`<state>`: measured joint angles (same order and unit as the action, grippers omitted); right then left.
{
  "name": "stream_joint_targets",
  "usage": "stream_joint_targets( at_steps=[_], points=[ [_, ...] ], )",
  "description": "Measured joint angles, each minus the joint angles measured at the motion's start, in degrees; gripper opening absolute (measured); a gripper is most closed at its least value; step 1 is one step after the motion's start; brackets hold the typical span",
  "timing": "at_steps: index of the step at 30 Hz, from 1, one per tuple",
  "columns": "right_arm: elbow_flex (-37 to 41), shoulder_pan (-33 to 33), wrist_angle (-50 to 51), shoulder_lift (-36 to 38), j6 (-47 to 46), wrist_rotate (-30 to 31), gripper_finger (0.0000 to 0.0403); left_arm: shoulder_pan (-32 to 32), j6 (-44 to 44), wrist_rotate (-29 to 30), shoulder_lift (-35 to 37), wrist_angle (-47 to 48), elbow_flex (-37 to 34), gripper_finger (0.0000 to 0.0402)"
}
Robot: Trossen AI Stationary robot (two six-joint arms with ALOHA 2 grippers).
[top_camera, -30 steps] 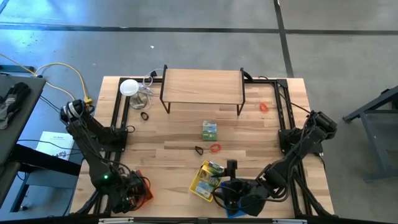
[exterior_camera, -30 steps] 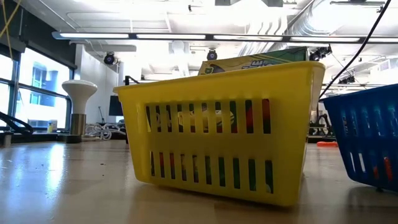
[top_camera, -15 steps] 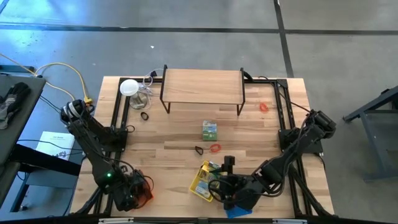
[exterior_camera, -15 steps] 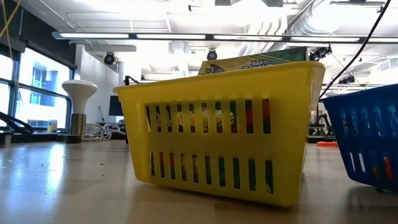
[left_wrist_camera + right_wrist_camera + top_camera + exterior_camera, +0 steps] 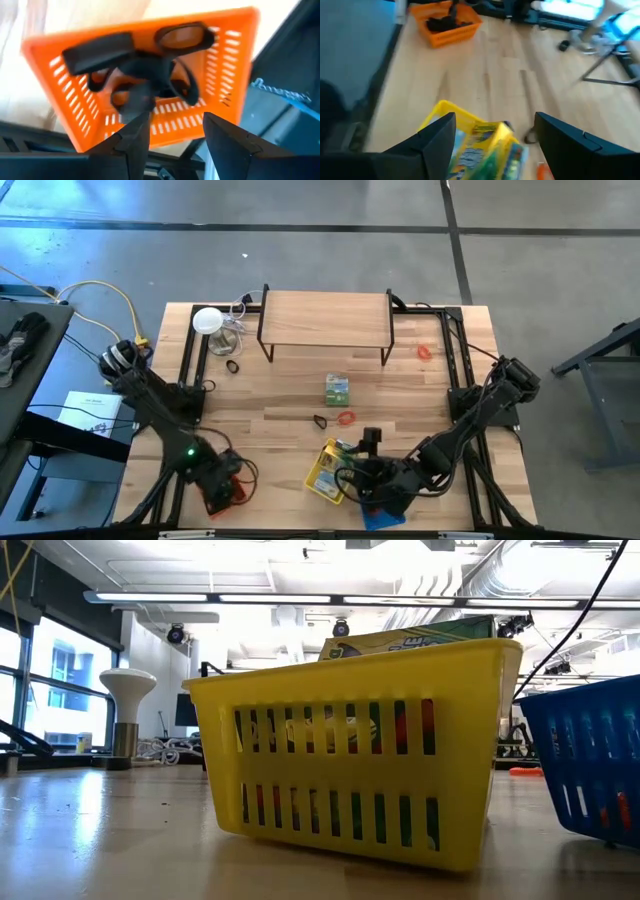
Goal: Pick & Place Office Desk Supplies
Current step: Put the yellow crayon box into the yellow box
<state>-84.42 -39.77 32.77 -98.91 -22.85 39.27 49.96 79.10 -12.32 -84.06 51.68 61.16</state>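
Observation:
My left gripper [image 5: 175, 142] hangs open over the orange basket [image 5: 225, 65] at the table's near left [image 5: 228, 492]. Black clips [image 5: 175, 85] lie in the basket, and one black clip [image 5: 142, 62] shows blurred just beyond my fingertips. My right gripper [image 5: 502, 145] is open above the yellow basket [image 5: 440, 112], which holds a green-and-yellow box [image 5: 482, 145]. Loose on the table lie a green packet [image 5: 337, 388], a black clip [image 5: 320, 420] and a red rubber band [image 5: 347, 418]. My left gripper has its fingers apart above the basket. The blurred black clip [image 5: 135, 95] shows right at the tip of one finger [image 5: 137, 135]; whether it touches that finger I cannot tell.
A wooden shelf riser [image 5: 325, 320] stands at the far middle, with a white disc and wiring [image 5: 207, 320] and a black ring [image 5: 232, 366] to its left. Another red band [image 5: 424, 351] lies far right. A blue basket [image 5: 385, 518] sits at the near edge beside the yellow one [image 5: 360, 760].
My left arm has swung a little toward the table's right and far side, staying over the orange basket. My right gripper has shifted slightly toward the far edge above the yellow basket. The baskets have not moved.

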Motion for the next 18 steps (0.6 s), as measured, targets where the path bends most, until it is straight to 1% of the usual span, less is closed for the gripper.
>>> stream_joint_targets(
  at_steps=[3,5,8,11,14,16,18],
  points=[
    [0.0,0.69,1.9,0.58,-0.05,4.79,0.0258,-3.63,-6.89,-1.32,0.97,0.05,0.46,0.0177],
    [0.0,1.65,4.07,2.13,-0.47,6.68,0.0258,-7.17,-12.43,-1.72,2.41,-0.01,0.66,0.0177],
    [0.0,4.01,9.23,4.85,-5.21,7.24,0.0258,-13.61,-21.09,-1.33,5.53,0.12,0.69,0.0177],
    [0.0,7.06,17.76,7.37,-11.91,6.09,0.0258,-20.64,-31.49,-0.02,8.95,0.2,0.71,0.0177],
    [-0.02,11.28,27.27,9.21,-20.23,2.11,0.0258,-27.86,-42.52,5.51,12.22,0.13,0.71,0.0177],
    [-0.02,13.46,32.88,9.2,-23.65,1.25,0.0258,-32.21,-47.01,11.76,13.66,0.13,0.73,0.0177],
    [0.53,15.28,36.2,9.08,-25.26,0.18,0.0258,-35.89,-49.55,18.21,14.25,0.11,0.71,0.0177]
  ],
)
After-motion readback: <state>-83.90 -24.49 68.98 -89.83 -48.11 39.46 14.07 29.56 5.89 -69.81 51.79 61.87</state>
